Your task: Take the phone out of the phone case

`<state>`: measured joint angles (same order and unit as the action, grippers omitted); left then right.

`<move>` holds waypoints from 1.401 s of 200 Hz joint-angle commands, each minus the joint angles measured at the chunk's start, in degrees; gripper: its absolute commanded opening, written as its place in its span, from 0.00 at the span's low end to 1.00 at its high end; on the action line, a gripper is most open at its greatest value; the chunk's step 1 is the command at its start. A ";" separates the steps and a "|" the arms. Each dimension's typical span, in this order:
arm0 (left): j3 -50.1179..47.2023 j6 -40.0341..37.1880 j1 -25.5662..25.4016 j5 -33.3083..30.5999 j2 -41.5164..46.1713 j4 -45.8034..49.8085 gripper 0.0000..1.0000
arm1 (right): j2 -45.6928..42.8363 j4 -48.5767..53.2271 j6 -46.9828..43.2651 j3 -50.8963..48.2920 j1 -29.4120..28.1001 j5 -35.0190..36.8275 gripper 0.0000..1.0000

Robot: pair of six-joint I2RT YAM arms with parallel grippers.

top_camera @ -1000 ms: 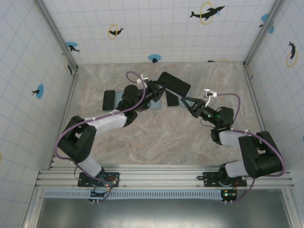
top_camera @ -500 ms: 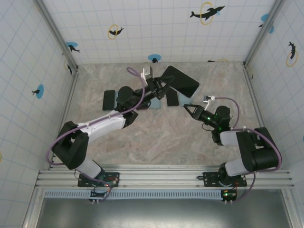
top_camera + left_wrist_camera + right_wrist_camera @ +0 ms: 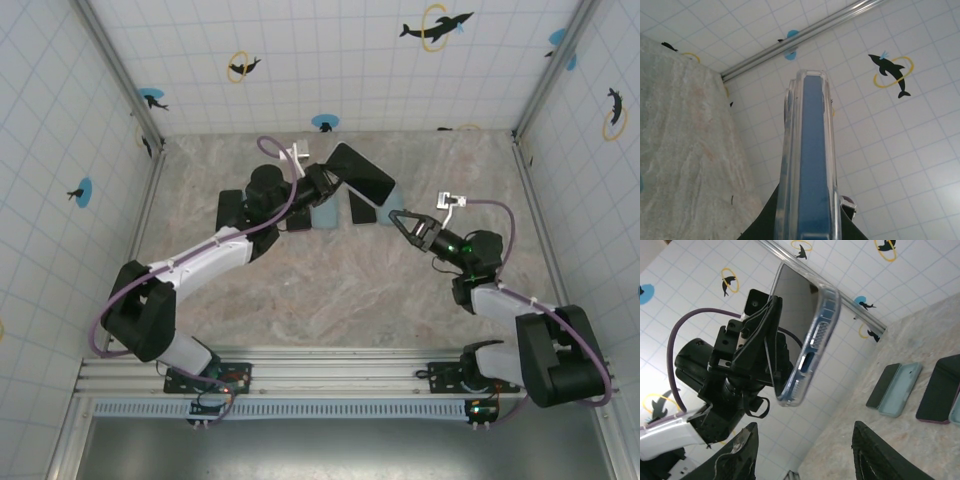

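- The marbled counter (image 3: 330, 290) is carrying both arms' work and several loose handsets.
- The left arm (image 3: 215, 255) is reaching toward the far wall, and the right arm (image 3: 490, 285) is angling in from the right.
- The phone case (image 3: 362, 172), clear and with the phone (image 3: 810, 170) sitting inside it, is hanging tilted in the air above the counter's far middle.
- The left claw (image 3: 325, 183) is pinching the phone case at one end.
- The right claw (image 3: 403, 222) is hovering just beside the case with its fingers (image 3: 742, 452) spread apart, gripping nothing.
- A pale blue case (image 3: 322, 215) and dark handsets (image 3: 229, 210) are lying flat below.
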<state>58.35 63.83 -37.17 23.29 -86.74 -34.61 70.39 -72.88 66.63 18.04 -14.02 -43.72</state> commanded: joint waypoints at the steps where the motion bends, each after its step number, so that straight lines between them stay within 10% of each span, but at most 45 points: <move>1: 2.74 -3.17 0.05 -0.14 2.48 -1.75 0.00 | 0.76 -3.54 4.74 1.84 -1.62 1.63 0.51; 172: 1.61 8.48 -1.08 4.18 1.41 -12.80 0.00 | 7.43 2.76 2.41 5.03 -4.56 3.70 0.11; 280: 2.14 18.92 -6.87 3.69 0.32 -22.84 0.00 | 10.65 11.36 -10.12 4.38 -5.57 7.09 0.06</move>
<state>57.30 71.53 -37.91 19.42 -88.53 -40.47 79.42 -76.71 67.11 23.27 -17.96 -38.61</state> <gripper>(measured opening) 0.139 0.138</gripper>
